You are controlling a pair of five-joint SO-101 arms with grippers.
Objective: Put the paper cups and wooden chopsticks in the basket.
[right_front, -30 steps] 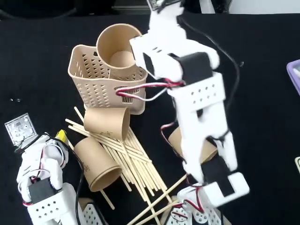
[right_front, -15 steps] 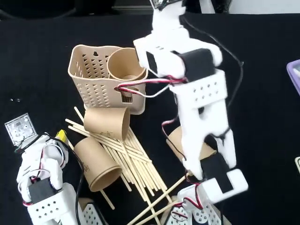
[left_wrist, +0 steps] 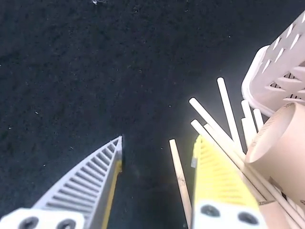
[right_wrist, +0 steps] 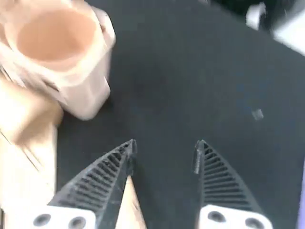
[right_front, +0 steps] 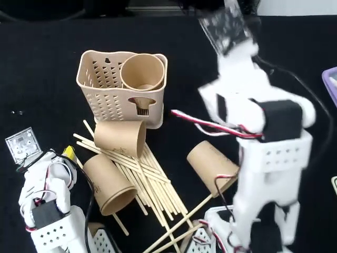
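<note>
1. Left gripper (left_wrist: pixel 158 139) hung over the bare black table (right_front: pixel 42 63), its grey and yellow fingers spread apart with nothing between them.
2. Wooden chopsticks (right_front: pixel 147 179) lay fanned in a loose pile. Their ends reached just ahead of the left gripper's yellow finger, and one stick ran close along that finger's inner edge.
3. Nearest paper cup (right_front: pixel 108 184) lay on its side just beside the left arm, against the chopstick pile.
4. Second paper cup (right_front: pixel 120 138) lay on its side across the chopsticks, beyond the yellow finger and close up against the foot of the basket.
5. Basket (right_front: pixel 105 89), beige and perforated, stood farther ahead of the left gripper on its yellow-finger side. It also stood ahead of the right gripper and off to one side, apart from its fingers.
6. Nested paper cup (right_front: pixel 142 71) stood upright, mouth up, inside the basket at the end nearer the right arm.
7. Fourth paper cup (right_front: pixel 210 166) lay on its side on the table near the right arm's base, well behind that arm's gripper, with a chopstick touching its rim.
8. Right gripper (right_wrist: pixel 165 143) was held above bare table beside the basket, its two black fingers parted and empty.
</note>
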